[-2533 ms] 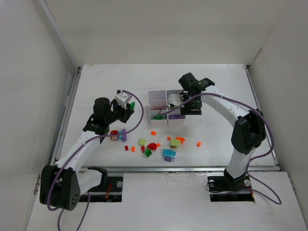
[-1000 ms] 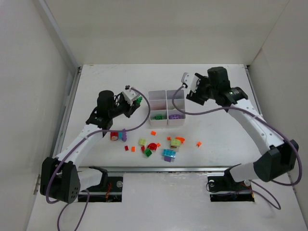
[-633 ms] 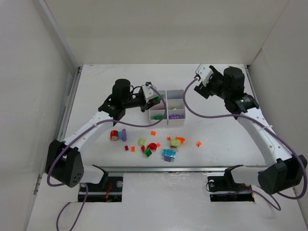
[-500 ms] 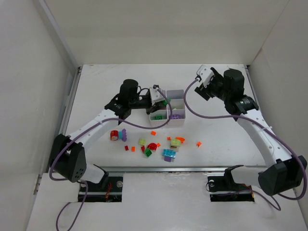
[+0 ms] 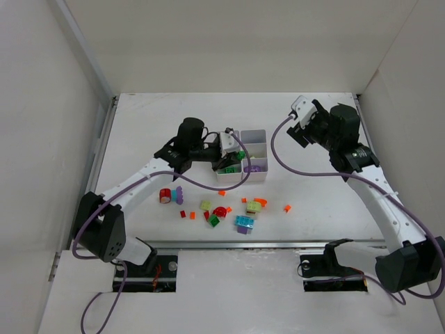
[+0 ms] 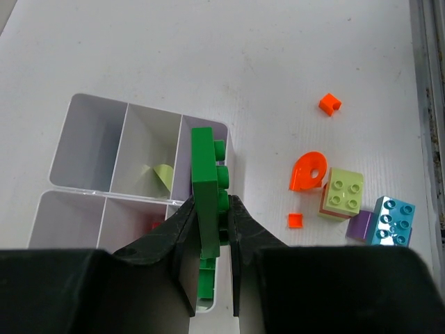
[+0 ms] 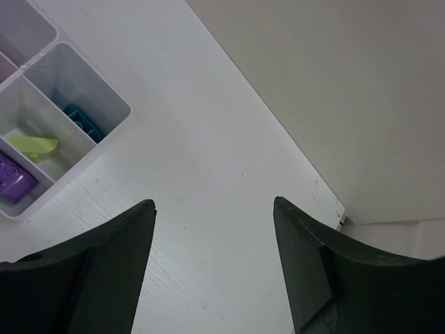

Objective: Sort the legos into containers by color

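One green brick (image 6: pixel 204 167) gripped by left gripper (image 6: pixel 211 216), now above tray (image 6: pixel 94 139) | right gripper (image 7: pixel 214 205) open, withdrawn

A robotics lab test cell is indicated: a white table (image 5: pixel 160 118) is boxed in by a plain white left panel (image 5: pixel 42 139), back panel (image 5: pixel 229 42) & right panel (image 5: pixel 410 83), w/ a metal rail (image 5: pixel 97 156) run along its left edge. Two small white-and-black robot arms, the L arm (image 5: pixel 132 184) & the R arm (image 5: pixel 379 202), are bolted at the near edge on base plates (image 5: pixel 334 268), w/ purple cables (image 5: pixel 273 146) left exposed. Toy bricks (image 5: pixel 243 223) & a divided tray (image 5: pixel 254 131) are set out approx. mid-table.
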Tool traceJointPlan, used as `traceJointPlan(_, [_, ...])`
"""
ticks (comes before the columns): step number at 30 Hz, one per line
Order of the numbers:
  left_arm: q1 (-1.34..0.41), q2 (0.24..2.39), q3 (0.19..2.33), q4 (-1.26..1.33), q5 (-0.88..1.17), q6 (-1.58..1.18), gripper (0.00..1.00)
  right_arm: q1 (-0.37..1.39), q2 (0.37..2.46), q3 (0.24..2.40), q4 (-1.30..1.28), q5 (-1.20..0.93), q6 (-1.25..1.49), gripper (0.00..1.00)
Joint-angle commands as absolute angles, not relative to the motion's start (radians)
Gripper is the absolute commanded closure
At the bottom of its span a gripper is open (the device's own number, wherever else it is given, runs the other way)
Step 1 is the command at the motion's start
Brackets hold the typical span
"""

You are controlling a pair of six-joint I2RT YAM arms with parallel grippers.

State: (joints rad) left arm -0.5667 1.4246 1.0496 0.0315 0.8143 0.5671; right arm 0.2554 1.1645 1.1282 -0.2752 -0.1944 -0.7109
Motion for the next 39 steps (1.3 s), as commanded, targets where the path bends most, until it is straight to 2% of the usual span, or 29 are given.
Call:
traceJointPlan(1, [-0.568, 1.378, 1.055, 0.032, 0.827, 0.569, 1.00, 0.252, 1.140, 1.129, -0.218, -0.187, -0.695, 0.26])
traceJointPlan(25, [-0.526, 1.307, 0.953, -0.040, 0.739, 0.541, 1.00, 0.252, 1.131, 1.120, -0.209, -0.169, -0.676, 0.25])
traceJointPlan(39, [-0.491, 1.256, 0.905, -0.061, 0.721, 0.518, 1.00, 0.252, 1.149, 1.129, -0.239, -0.241, -0.676, 0.25])
